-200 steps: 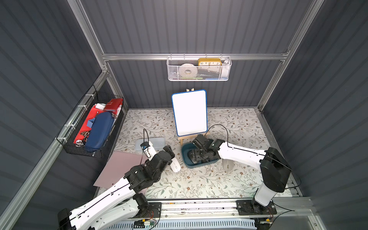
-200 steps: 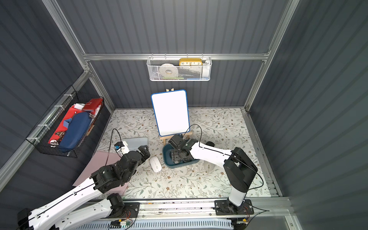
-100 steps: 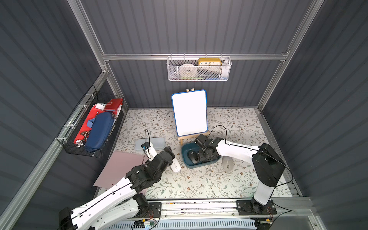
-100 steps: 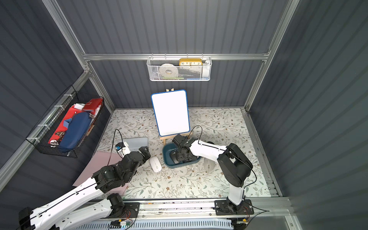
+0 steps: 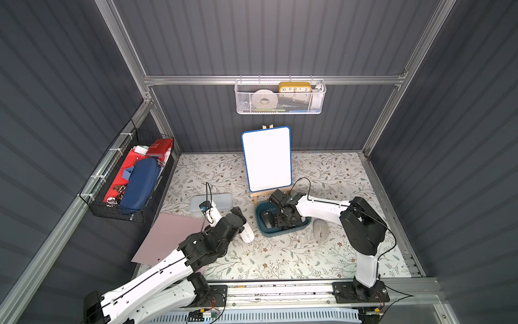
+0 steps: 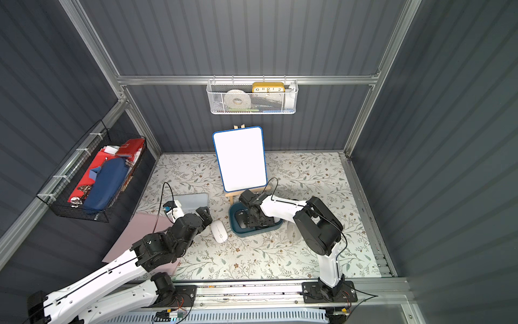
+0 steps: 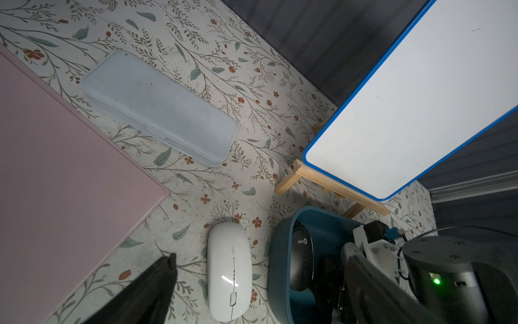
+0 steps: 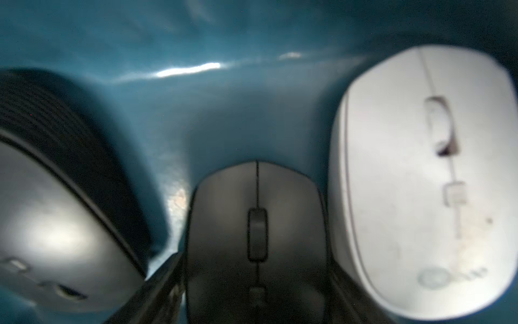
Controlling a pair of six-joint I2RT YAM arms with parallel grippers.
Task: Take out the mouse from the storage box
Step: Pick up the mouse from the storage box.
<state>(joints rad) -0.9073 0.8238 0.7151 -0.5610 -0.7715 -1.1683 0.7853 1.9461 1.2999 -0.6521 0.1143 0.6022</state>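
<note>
Clutter around the storage box (image 5: pixel 281 233): a loose white mouse (image 5: pixel 248 234) lies just left of it on the table. A grey mouse (image 5: pixel 320 229) lies just right of it. A wooden easel (image 5: pixel 258 194) carrying a blue-edged whiteboard (image 5: pixel 266 158) stands directly behind. Farther left are a pale blue-grey case (image 5: pixel 211 199) and a pink sheet (image 5: pixel 171 238) at the table's near-left edge.

Left gripper (image 7: pixel 262 256): jaws spread wide and empty, hovering over the loose white mouse.

Right gripper (image 8: pixel 256 291): angled down into the box from the right side. Its fingers (image 8: pixel 162 289) sit close against both flanks of the dark grey mouse (image 8: pixel 256 224), the middle of three in the box.

Obstructions: a boxed white mouse (image 8: pixel 420 182) and a darker ribbed mouse (image 8: pixel 56 224) crowd in on either side. In both top views the gripper hides the gripped mouse.

Orientation: long axis near to far, wheel end toward the box's far wall, parallel to its neighbours.

Box location: middle of the table.

Surface: pale floral-print covering (image 5: pixel 280 261).

Room: dark grey ribbed walls (image 5: pixel 280 42). A white mesh basket (image 5: pixel 244 101) hangs on the far wall and a black wire basket (image 5: pixel 117 213) on the left wall.
</note>
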